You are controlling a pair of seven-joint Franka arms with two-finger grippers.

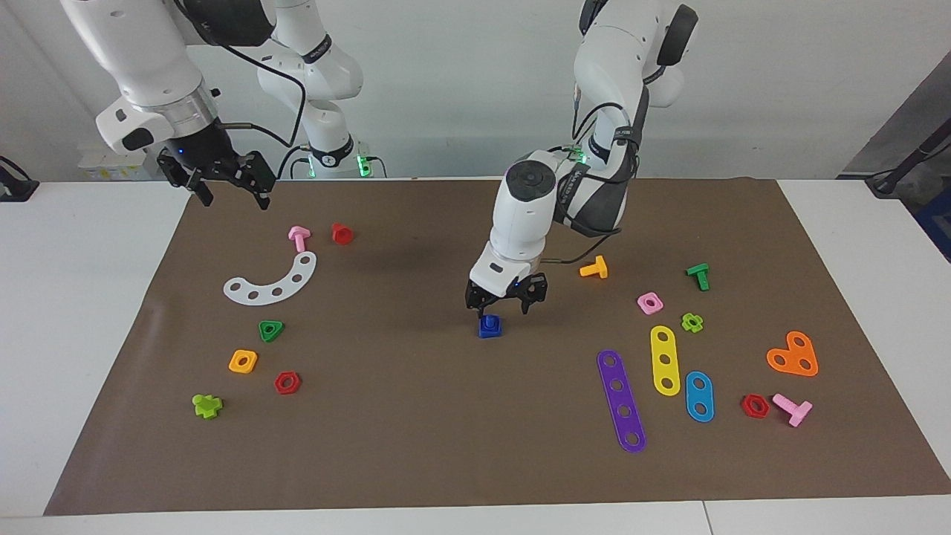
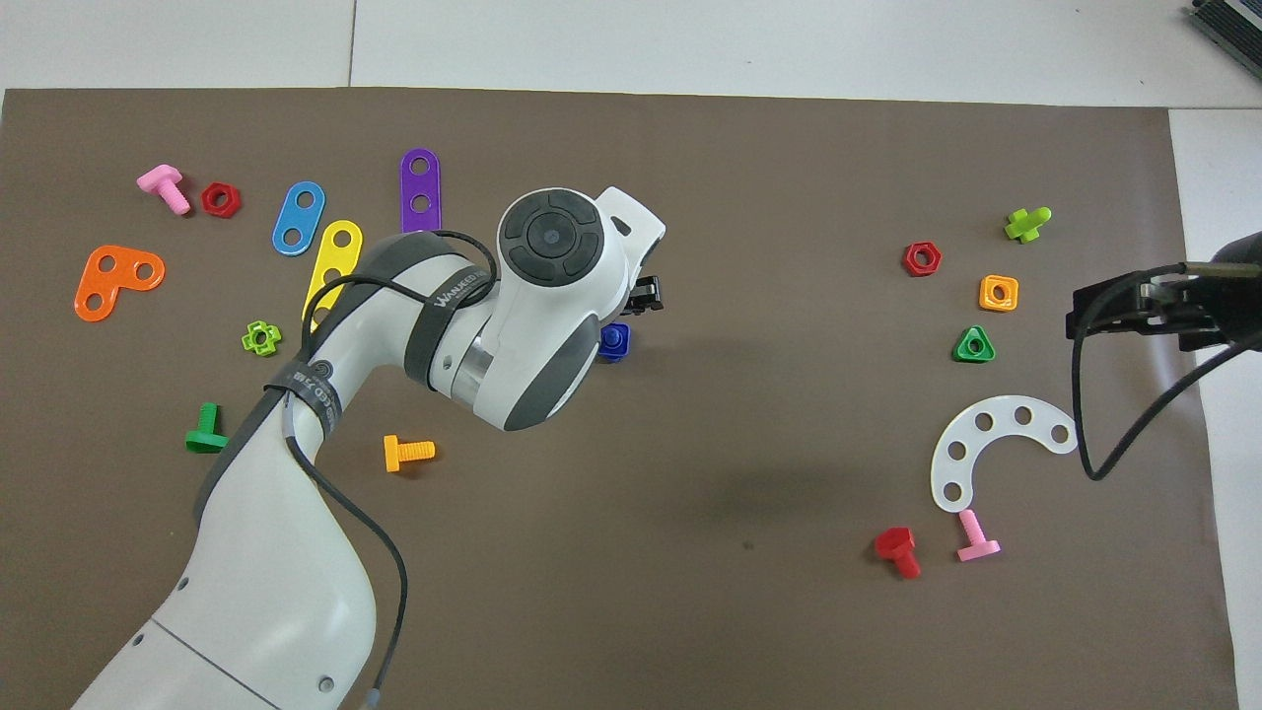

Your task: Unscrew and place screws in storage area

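**Left hand positioned over blue screw assembly: grasp notes**

Near the middle of the brown paper sheet (image 1: 416, 446) I have the blue screw (image 1: 489, 322) standing post-up, seated in a blue square nut (image 1: 489, 331). The sheet itself serves as the storage area; it carries no box or marking.

1. Left hand (image 1: 505, 306): hovering low over the screw, fingers spread to either side of it, nothing held. From the facing view I judge the tips to be just above the part, not yet in contact.
2. Right hand (image 1: 225, 193): waiting above the sheet's edge at the right arm's end of the table, fingers apart, empty.

Handling, as I judge it: the screw is light, rigid moulded plastic with a smooth finish, so it may slip or turn within a loose grip. The upright post is the only exposed part; I would take hold there, squarely across its sides. The nut is unsecured and light, so it may lift or spin with the screw unless restrained.
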